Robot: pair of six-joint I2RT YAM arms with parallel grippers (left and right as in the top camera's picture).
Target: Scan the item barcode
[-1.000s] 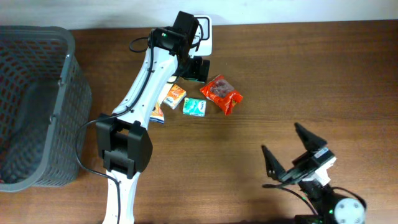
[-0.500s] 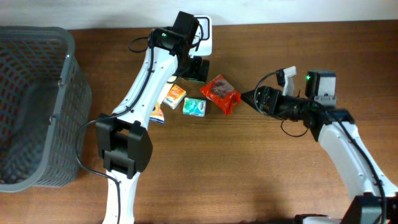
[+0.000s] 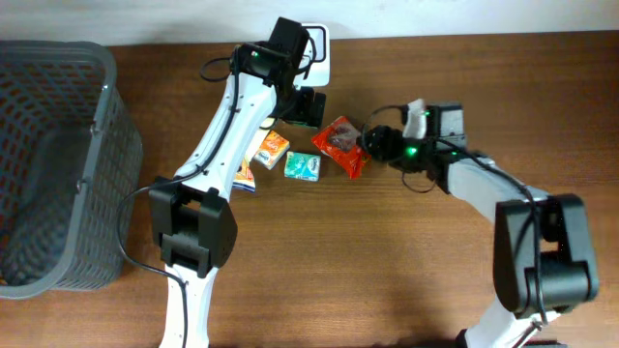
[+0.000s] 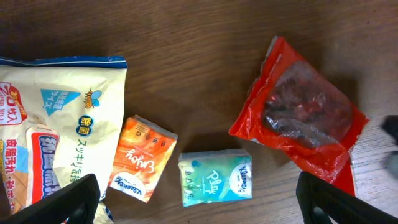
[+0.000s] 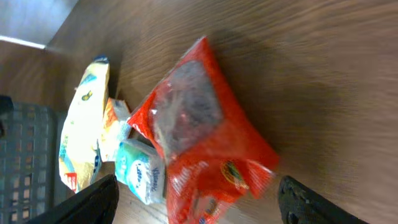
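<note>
Crowding red snack bag (image 4: 298,118), teal tissue pack (image 4: 216,177), orange pack (image 4: 140,158)

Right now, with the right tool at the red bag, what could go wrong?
The red bag lies flat, so the open right tool may shove it instead of gripping. The green tissue pack sits close beside it and could get dragged. The left tool hangs nearby; the two might collide.

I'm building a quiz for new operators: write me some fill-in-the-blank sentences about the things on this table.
The right gripper hovers beside the ___ snack bag. The tissue pack printed Enjoy is ___. The grey basket sits at the overhead view's ___ edge. The left gripper is ___, not shut.
Missing: red, orange, left, open.
</note>
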